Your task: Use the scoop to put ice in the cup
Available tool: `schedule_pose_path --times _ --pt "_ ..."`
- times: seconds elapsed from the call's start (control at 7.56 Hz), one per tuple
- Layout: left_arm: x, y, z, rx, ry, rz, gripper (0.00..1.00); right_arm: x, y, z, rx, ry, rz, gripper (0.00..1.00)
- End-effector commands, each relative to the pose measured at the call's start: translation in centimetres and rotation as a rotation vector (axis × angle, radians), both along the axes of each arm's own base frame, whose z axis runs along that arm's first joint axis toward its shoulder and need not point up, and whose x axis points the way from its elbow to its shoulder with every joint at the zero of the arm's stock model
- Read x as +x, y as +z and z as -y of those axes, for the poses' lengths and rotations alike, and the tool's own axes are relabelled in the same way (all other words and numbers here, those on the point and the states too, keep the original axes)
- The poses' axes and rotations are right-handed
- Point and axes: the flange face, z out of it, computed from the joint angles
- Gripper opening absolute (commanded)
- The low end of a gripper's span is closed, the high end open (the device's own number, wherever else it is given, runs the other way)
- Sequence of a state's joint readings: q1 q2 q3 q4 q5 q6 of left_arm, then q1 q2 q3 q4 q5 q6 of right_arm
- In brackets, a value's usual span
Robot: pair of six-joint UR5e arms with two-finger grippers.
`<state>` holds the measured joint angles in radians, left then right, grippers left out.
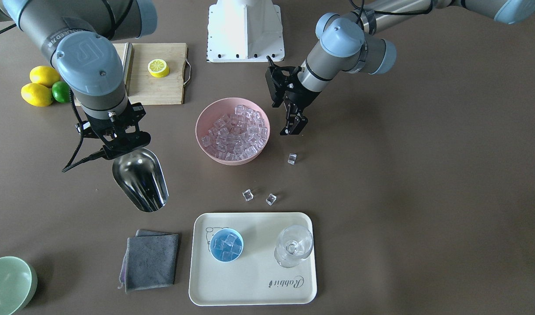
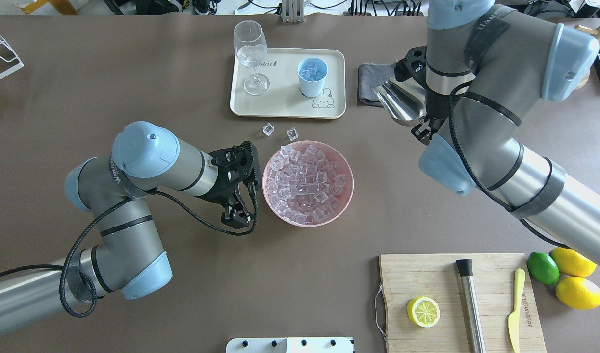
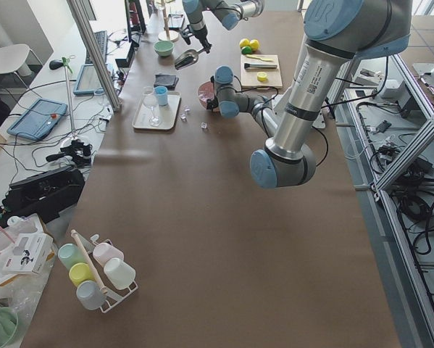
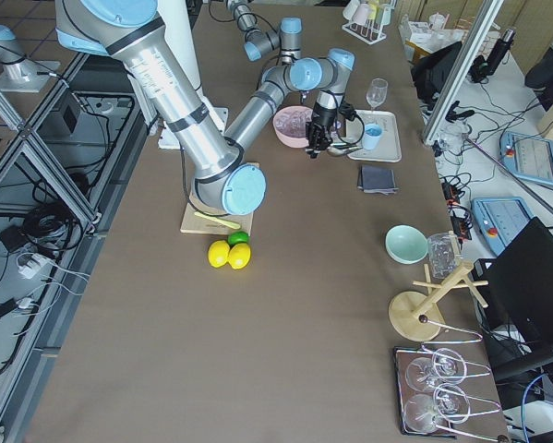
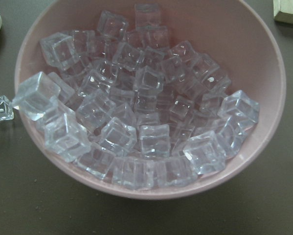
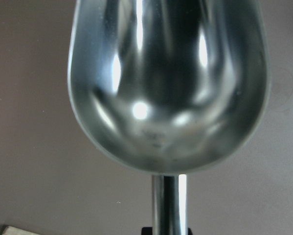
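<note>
My right gripper (image 1: 125,146) is shut on the rod handle of the steel scoop (image 1: 140,181). It holds the scoop above the table, well to the side of the pink bowl (image 1: 204,117). The right wrist view shows the scoop (image 6: 168,83) empty. The bowl is full of ice (image 1: 234,135). The light-blue cup (image 1: 226,245) stands on the cream tray (image 1: 250,288) with several cubes inside. Three loose cubes (image 1: 248,194) lie on the table between bowl and tray. My left gripper (image 1: 293,129) hangs beside the bowl, is open, and holds nothing.
A clear stemmed glass (image 1: 293,247) stands on the tray beside the cup. A grey cloth (image 1: 149,260) lies next to the tray. A cutting board (image 1: 158,87) carries a lemon half (image 1: 158,68). Lemons and a lime (image 1: 62,92) lie beside it, and a green bowl (image 1: 7,284) sits at the corner.
</note>
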<state>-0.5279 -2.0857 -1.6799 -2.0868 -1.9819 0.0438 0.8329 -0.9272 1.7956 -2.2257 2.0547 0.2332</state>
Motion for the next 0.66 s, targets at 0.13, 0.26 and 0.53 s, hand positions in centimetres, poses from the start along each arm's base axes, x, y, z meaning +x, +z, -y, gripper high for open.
schedule_pose_path --times 0.13,0.26,0.53 --pt "-4.3 -0.2 -1.2 -0.065 -0.032 0.129 0.98 3.7 0.4 -0.7 -0.047 0.187 0.023 0.00" --pt "-7.2 0.8 -1.8 -0.093 -0.055 0.183 0.98 3.7 0.3 -0.8 -0.168 0.388 0.011 0.00" --pt "-11.2 3.5 0.5 -0.167 -0.122 0.280 0.98 3.8 5.0 -1.7 -0.316 0.567 0.071 0.00"
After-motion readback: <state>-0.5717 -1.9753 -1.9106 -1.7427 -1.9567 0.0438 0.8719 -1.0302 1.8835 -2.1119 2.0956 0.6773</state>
